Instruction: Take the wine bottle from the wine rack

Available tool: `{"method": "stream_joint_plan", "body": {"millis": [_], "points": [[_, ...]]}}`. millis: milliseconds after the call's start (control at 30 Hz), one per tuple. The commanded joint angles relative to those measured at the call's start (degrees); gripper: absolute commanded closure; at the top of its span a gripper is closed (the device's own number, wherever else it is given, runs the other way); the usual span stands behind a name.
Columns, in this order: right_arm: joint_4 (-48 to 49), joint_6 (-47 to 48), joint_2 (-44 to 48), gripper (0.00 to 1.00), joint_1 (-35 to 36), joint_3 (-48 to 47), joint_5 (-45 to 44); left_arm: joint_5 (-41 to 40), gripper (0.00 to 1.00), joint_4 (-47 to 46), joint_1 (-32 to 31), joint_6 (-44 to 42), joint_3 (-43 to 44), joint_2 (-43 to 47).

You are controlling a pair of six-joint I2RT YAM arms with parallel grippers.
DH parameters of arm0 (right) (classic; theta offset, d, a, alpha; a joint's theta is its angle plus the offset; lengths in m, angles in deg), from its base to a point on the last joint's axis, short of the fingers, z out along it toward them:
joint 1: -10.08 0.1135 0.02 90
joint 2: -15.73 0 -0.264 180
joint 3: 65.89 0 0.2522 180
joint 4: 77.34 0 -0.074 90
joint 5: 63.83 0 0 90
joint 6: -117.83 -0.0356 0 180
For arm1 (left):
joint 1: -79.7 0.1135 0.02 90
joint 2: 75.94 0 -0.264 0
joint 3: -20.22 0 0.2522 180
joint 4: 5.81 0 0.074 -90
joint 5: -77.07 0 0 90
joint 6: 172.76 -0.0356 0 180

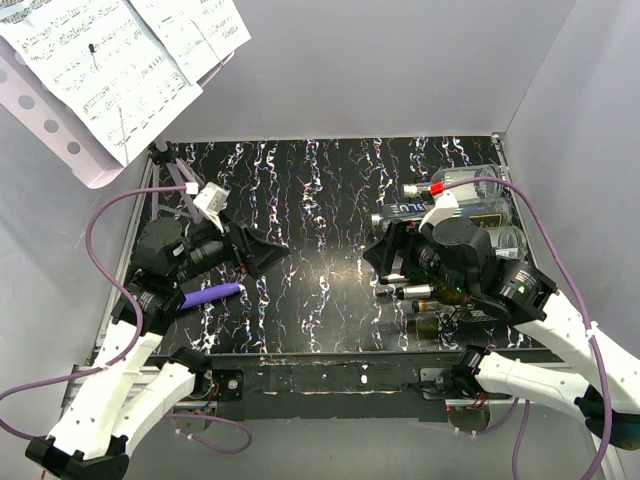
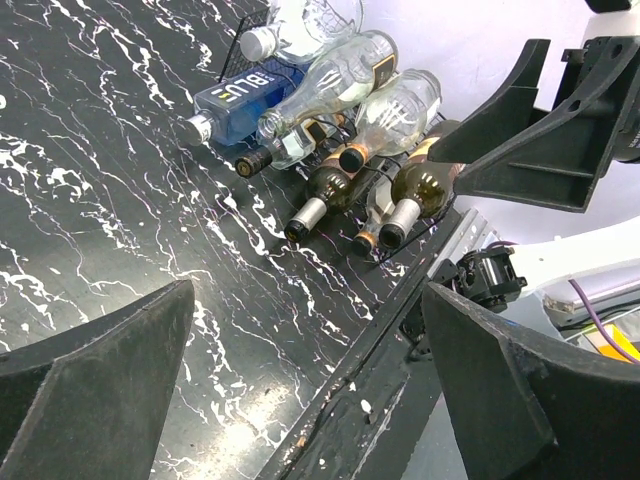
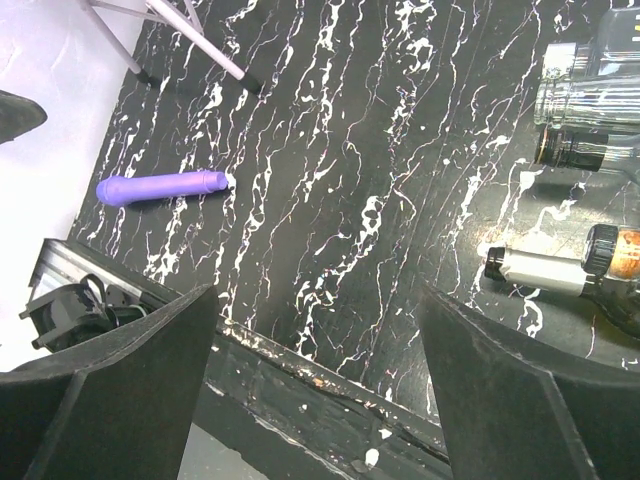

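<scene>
Our left gripper and right gripper hang splayed, empty, over open black marbled tabletop. A thin black wire wine rack hugs the right edge.

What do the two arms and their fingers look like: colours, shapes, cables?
The left arm and right arm have white lower shells and black upper joints. A purple cable loops along each. The fingers are matte black, broad and wedge-shaped. A small green light shows on the right arm.

8 bottles, 1 wire rack, 1 purple pen, 1 music stand.
</scene>
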Motion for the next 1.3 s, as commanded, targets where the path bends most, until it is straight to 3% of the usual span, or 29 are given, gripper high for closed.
{"method": "stream_joint_plan", "body": {"millis": [0, 267, 433, 567, 667, 800, 1000, 1267], "points": [[3.2, 0.5, 1.5, 0.11, -0.1, -1.1, -0.6, -1.7, 0.02, 1.0, -0.2, -1.5, 0.6, 1.2], [3.4, 7.7, 4.3, 0.11, -0.1, -0.8, -6.2, -5.2, 0.02, 4.3, -0.1, -4.5, 0.1, 2.8], [8.6, 28.5, 9.4, 0.16, -0.1, 3.8, -6.1, -8.9, 0.02, 6.4, -0.1, -6.9, -3.7, 4.7], [10.3, 46.8, 12.9, 0.29, 0.0, 7.1, 2.6, -11.0, 0.02, 6.9, -0.1, -7.0, -7.7, 6.9], [4.3, 56.6, 12.5, 0.29, -0.1, 6.5, 4.1, -12.1, 0.02, 6.8, -0.1, -5.6, -10.3, 9.0], [-11.7, 70.8, 9.4, 0.3, -0.1, 5.0, 10.6, -12.3, 0.02, 6.5, -0.1, -5.8, -11.7, 11.5], [-24.8, 77.2, 8.7, 0.3, 0.0, 4.3, 16.1, -14.5, 0.02, 7.0, -0.1, -6.6, -11.5, 14.3], [-21.3, 79.2, 12.4, 0.24, 0.0, 9.4, 20.5, -16.6, 0.02, 7.7, -0.2, -6.3, -12.1, 19.2]]}}
